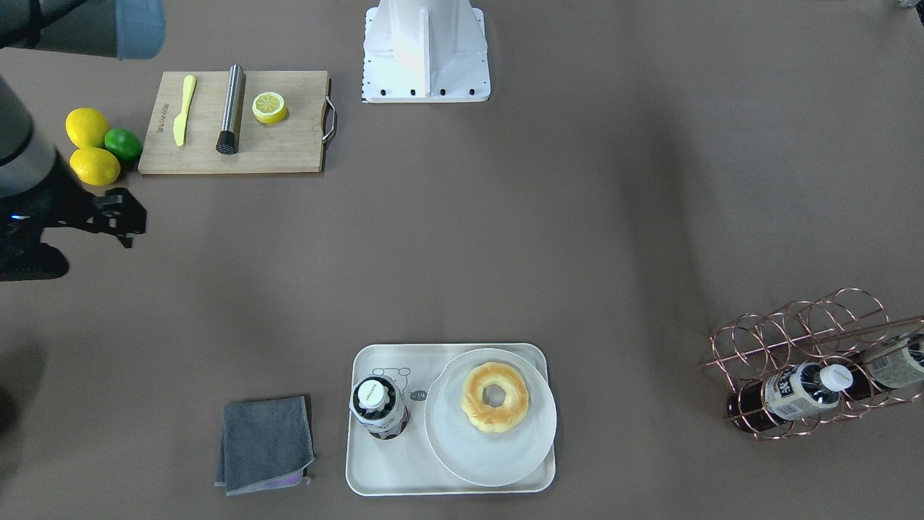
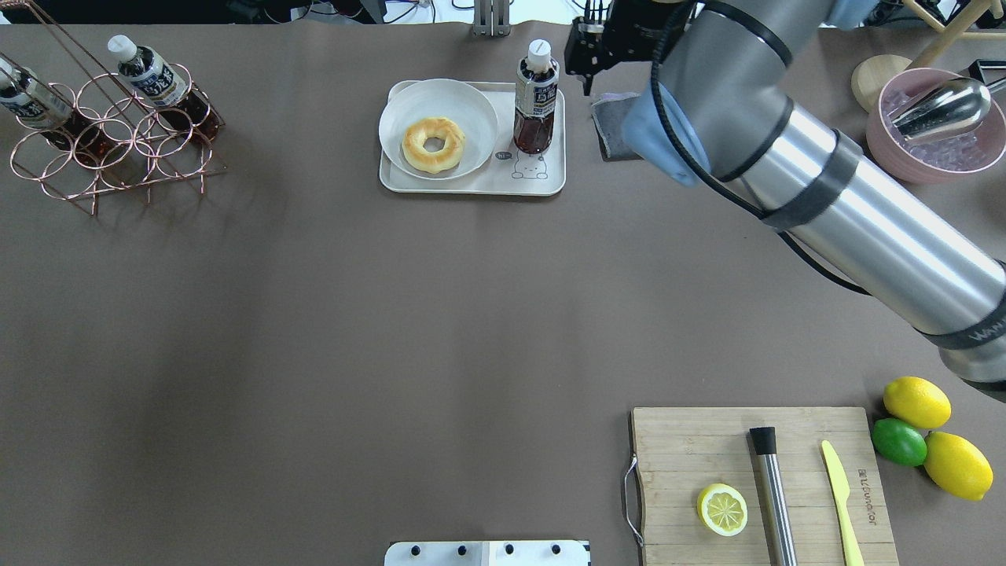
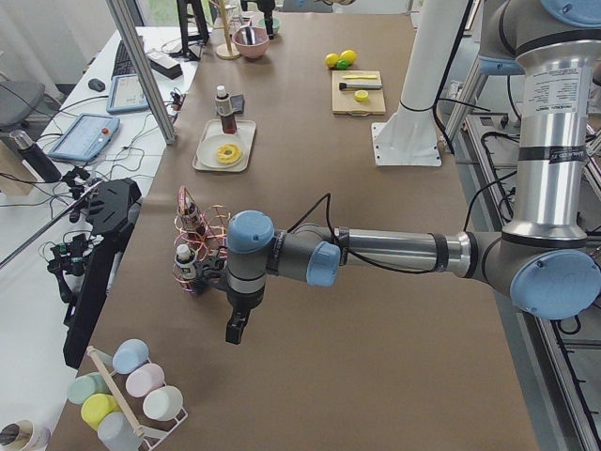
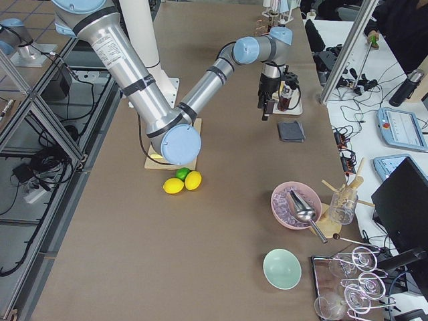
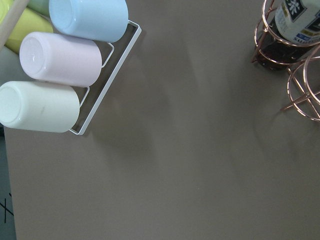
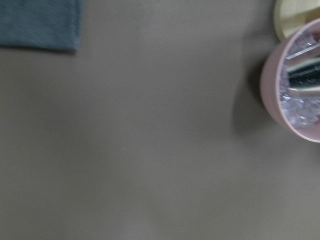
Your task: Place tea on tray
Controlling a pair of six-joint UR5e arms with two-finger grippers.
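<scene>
Farthest left, my left arm reaches out high over the surface, and the left fingers (image 3: 235, 331) hang pointing down just beside the copper wire rack (image 2: 118, 149). They show only in the side view, so I cannot tell how far apart they are. That wrist camera looks down on pastel cups (image 5: 60, 60) lying in a white wire holder. Two bottles (image 2: 153, 75) lie in the rack's rings.

Moving right, the tray (image 2: 471, 185) sits at the far edge of the surface. Its left part carries a round white plate (image 2: 471, 102) with a doughnut (image 2: 432, 144) on it. The tea (image 2: 536, 102) stands upright on the tray's right part, just beside the plate, with the bear drawing (image 2: 529, 167) in front of it.

Just right of the tea, the right fingers (image 2: 585, 79) hover apart from the bottle. They are spread and have hold of nothing. A folded grey cloth (image 2: 609, 130) lies below them on the surface, off the tray.

Farther right is a pink bowl (image 2: 935, 169) of ice with a metal scoop (image 2: 943, 106) in it. Near my base, a wooden cutting board (image 2: 684, 448) bears a lemon half (image 2: 722, 509), a steel muddler (image 2: 770, 495) and a yellow knife (image 2: 839, 495). Two lemons (image 2: 916, 402) and a lime (image 2: 899, 441) lie just beside it.
</scene>
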